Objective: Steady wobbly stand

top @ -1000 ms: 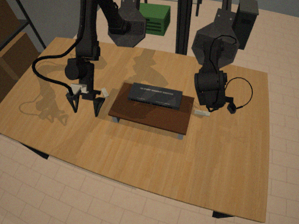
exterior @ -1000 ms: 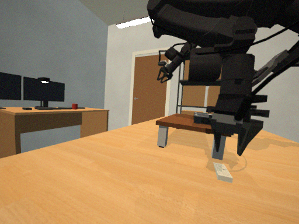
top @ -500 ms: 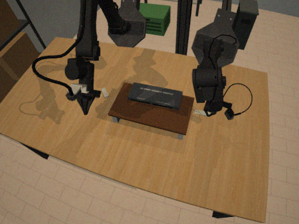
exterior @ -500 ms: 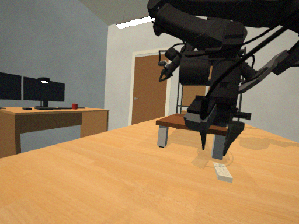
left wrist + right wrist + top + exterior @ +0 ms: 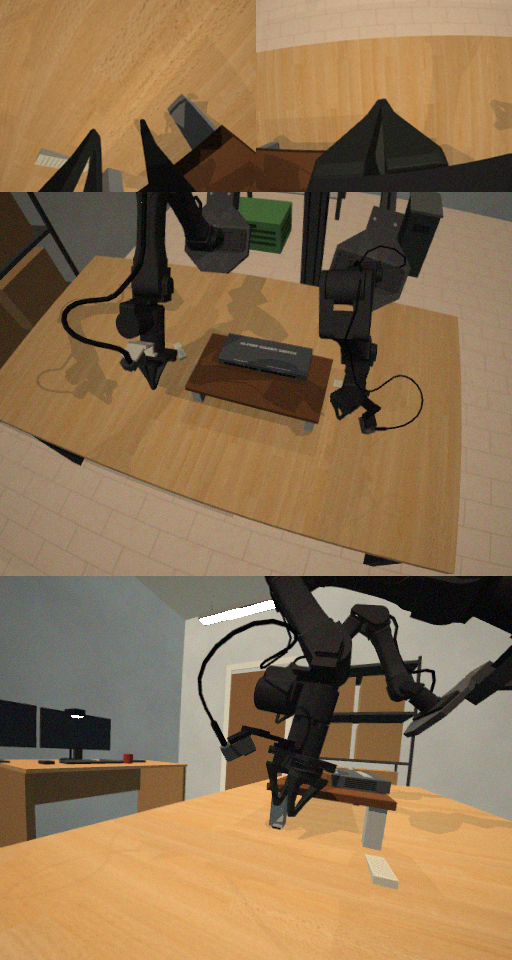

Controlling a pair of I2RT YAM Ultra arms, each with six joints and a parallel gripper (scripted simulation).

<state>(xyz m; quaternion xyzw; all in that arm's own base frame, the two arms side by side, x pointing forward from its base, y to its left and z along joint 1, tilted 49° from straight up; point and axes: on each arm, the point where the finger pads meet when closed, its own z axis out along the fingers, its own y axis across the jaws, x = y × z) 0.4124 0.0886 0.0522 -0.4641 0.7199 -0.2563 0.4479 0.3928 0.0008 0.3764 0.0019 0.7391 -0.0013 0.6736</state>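
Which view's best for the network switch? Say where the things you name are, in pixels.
Top: the whole upper face and printed label of the network switch point(image 5: 267, 361) point(image 5: 362, 782) show, unobstructed. Exterior gives an oblique look at its vented end, partly behind the left arm's gripper. Neither wrist view shows it, only parts of the stand point(image 5: 250, 393) point(image 5: 350, 795) point(image 5: 228, 156) point(image 5: 290, 167).

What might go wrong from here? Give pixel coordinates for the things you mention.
The left gripper point(image 5: 338, 412) point(image 5: 285, 809) point(image 5: 118, 128) hangs close beside the stand point(image 5: 250, 389) point(image 5: 372, 796) point(image 5: 228, 159) point(image 5: 295, 171), so a careless move might knock it. The switch point(image 5: 265, 357) point(image 5: 361, 781) simply rests on top and could slide. The nearby wedge point(image 5: 338, 383) point(image 5: 381, 872) point(image 5: 51, 159) lies outside the stand, steadying nothing.
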